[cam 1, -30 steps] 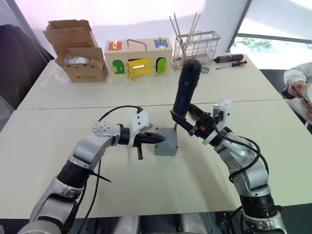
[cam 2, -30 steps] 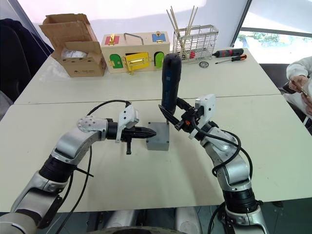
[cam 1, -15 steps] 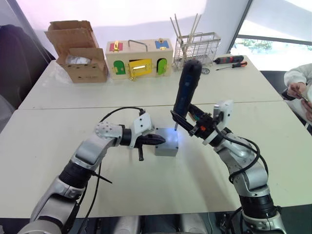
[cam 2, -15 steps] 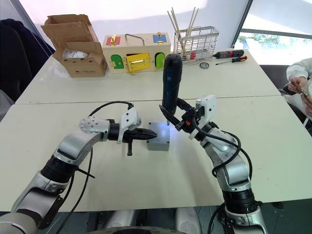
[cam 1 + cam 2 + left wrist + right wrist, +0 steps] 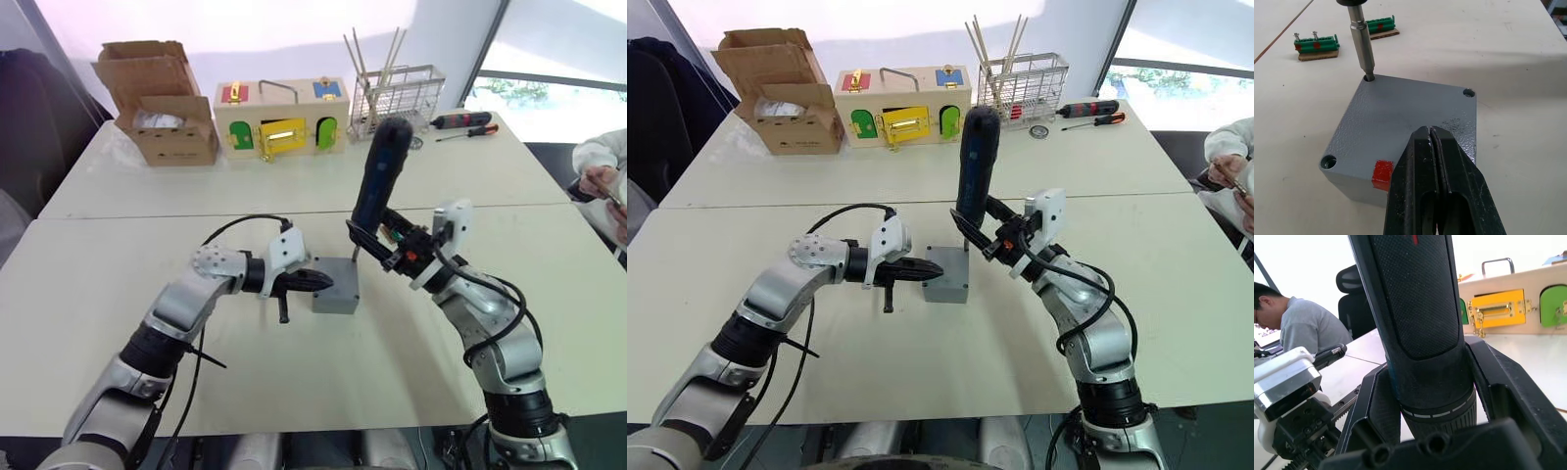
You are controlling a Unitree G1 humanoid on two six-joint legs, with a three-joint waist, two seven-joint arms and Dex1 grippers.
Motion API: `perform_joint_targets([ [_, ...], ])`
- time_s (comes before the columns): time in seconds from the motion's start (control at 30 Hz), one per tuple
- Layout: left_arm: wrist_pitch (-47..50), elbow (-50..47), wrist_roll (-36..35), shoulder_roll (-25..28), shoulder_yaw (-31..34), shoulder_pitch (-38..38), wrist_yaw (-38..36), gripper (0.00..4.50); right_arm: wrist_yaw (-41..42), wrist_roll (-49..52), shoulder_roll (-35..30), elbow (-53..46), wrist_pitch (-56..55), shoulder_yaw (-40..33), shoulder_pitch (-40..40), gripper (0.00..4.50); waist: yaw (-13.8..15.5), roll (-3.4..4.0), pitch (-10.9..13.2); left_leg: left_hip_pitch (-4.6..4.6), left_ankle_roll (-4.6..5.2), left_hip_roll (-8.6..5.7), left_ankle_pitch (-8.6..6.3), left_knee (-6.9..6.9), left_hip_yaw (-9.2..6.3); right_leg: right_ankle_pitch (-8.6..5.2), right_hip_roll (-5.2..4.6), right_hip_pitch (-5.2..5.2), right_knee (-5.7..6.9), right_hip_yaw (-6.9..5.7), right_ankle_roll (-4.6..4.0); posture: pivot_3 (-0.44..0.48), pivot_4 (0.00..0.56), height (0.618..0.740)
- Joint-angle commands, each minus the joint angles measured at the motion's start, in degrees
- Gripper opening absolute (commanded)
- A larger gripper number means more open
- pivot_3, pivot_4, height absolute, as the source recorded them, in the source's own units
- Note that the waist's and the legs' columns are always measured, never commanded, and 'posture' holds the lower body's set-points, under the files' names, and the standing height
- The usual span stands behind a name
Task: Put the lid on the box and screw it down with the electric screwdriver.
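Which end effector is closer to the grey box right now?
Left. The left end effector, shut, presses on the box from its left side. The right end effector holds the electric screwdriver above the box's far corner.

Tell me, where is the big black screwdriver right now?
The electric screwdriver stands nearly upright in the right tool, mid-table in the left eye view. Its bit sits in a corner hole of the lid, just ahead of the left tool.

A small grey square box (image 5: 334, 286) sits near the middle of the white table (image 5: 294, 392), its flat grey lid (image 5: 1405, 117) seated on top, a red mark on one side. The black electric screwdriver (image 5: 378, 176) stands nearly upright, its metal bit in a corner screw hole.
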Motion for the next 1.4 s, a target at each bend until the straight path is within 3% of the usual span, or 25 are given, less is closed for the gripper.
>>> perform_joint_targets([
  [0.03, 0.8, 1.1, 0.0, -0.5, 0.8, 1.4, 1.1, 0.0, -1.9, 8.8, -3.9, -6.6, 10.6, -6.4, -7.4, 1.77, 0.2, 0.2, 0.2, -0.06, 0.0, -0.02, 0.0, 0.02, -0.01, 0.0, -0.02, -0.04, -0.02, 0.0, 0.0, 0.0, 0.15, 0.73],
  [0.3, 6.3, -5.1, -7.8, -0.9, 8.8, -0.2, 2.7, 0.0, -2.8, 22.8, -10.9, -7.8, 23.7, -14.1, -18.5, 1.77, -0.2, 0.25, 0.6, -1.34, -0.11, -0.05, 0.08, 0.15, -0.02, 0.03, -0.07, -1.4, 0.27, 0.02, 0.01, 0.0, 0.15, 0.73],
  [0.53, 7.7, -7.5, -8.7, 0.4, 9.5, -0.9, 3.5, 0.0, -12.1, 25.9, -11.1, -4.2, 31.7, -16.8, -22.3, 1.77, 0.0, 0.33, 0.7, -1.39, -0.14, -0.06, 0.11, 0.15, 0.03, 0.03, -0.07, -1.48, 0.3, 0.07, 0.0, 0.0, 0.15, 0.73],
  [0.67, 5.3, -10.9, -7.9, 2.2, 6.7, -2.3, -0.5, 0.0, -7.8, 29.8, -24.7, 3.0, 44.2, -21.0, -26.3, 1.77, 0.4, 0.5, 1.1, -1.67, -0.15, -0.12, 0.12, 0.29, 0.03, 0.04, -0.14, -1.63, 0.28, 0.04, -0.01, 0.0, 0.15, 0.73],
  [0.73, 4.4, -13.1, -7.2, 3.3, 4.5, -2.1, -2.2, 0.0, -6.3, 27.5, -32.8, 8.1, 49.2, -19.3, -26.7, 1.77, 1.1, 0.49, 1.2, -1.87, -0.14, -0.17, 0.13, 0.36, 0.03, 0.06, -0.2, -1.75, 0.22, 0.0, -0.02, 0.0, 0.15, 0.73],
  [0.8, 3.2, -14.8, -6.0, 4.1, 2.5, -1.6, -3.1, 0.0, -2.0, 23.9, -43.1, 12.8, 54.4, -13.0, -24.4, 1.77, 1.4, 0.54, 1.2, -1.91, -0.14, -0.17, 0.12, 0.34, 0.07, 0.06, -0.21, -1.75, 0.13, -0.02, -0.02, 0.0, 0.15, 0.73],
  [0.9, 2.8, -16.1, -5.8, 3.6, 1.3, -1.0, -2.2, 0.0, 0.5, 24.7, -48.4, 19.6, 64.7, -10.1, -24.2, 1.77, 1.2, 0.49, 1.2, -1.95, -0.07, -0.12, 0.08, 0.28, 0.08, 0.05, -0.2, -1.74, -0.04, -0.08, -0.03, 0.0, 0.15, 0.73],
  [1.17, 4.1, -21.3, -6.0, 4.2, -0.2, 2.5, -0.8, 0.0, 6.9, 19.8, -49.9, 33.1, 68.1, -4.0, -22.8, 1.77, -0.2, 0.87, 1.6, -1.82, -0.01, -0.1, 0.07, 0.35, 0.26, 0.07, -0.21, -1.76, 0.27, 0.06, -0.01, 0.0, 0.15, 0.73],
  [1.4, 5.2, -24.2, -6.1, 6.6, 0.3, 3.9, -0.2, 0.0, 12.3, 10.8, -47.4, 44.5, 61.8, 7.9, -29.4, 1.77, -0.1, 0.88, 1.6, -1.83, -0.02, -0.12, 0.08, 0.37, 0.24, 0.07, -0.19, -1.76, 0.27, 0.05, 0.0, 0.0, 0.15, 0.73],
])
